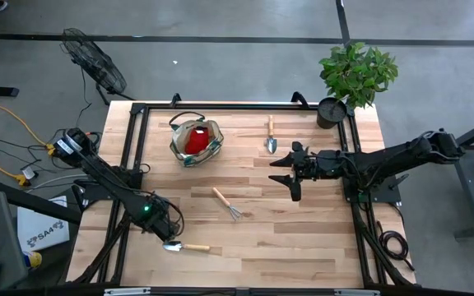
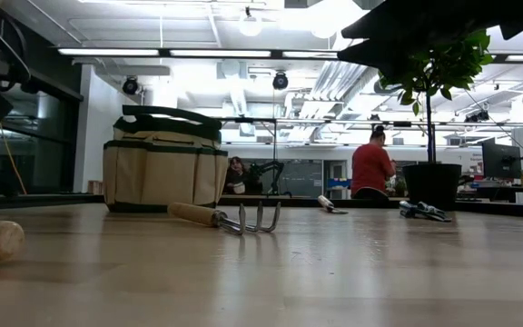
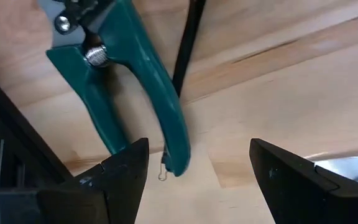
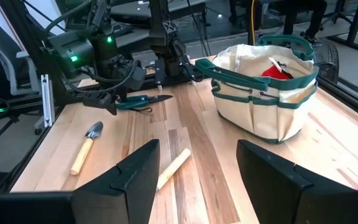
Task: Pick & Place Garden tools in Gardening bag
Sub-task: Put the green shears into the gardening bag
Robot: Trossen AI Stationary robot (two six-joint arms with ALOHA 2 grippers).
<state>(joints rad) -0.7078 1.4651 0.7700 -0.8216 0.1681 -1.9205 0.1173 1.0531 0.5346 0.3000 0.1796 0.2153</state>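
Beige, green-trimmed gardening bag, red bottle inside

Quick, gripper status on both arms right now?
Left gripper: open, holding nothing, over the green-handled pruning shears.
Right gripper: open, empty, facing the gardening bag.

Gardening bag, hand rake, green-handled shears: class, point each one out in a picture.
Gardening bag [image 4: 263,102]: right wrist view, canvas side wall.
Hand rake [image 2: 230,218]: low view, neck between handle and prongs.
Green-handled shears [image 3: 157,84]: left wrist view, one handle.

Two dark jointed arms, black cables looped along links, green indicator lights glowing on left arm.
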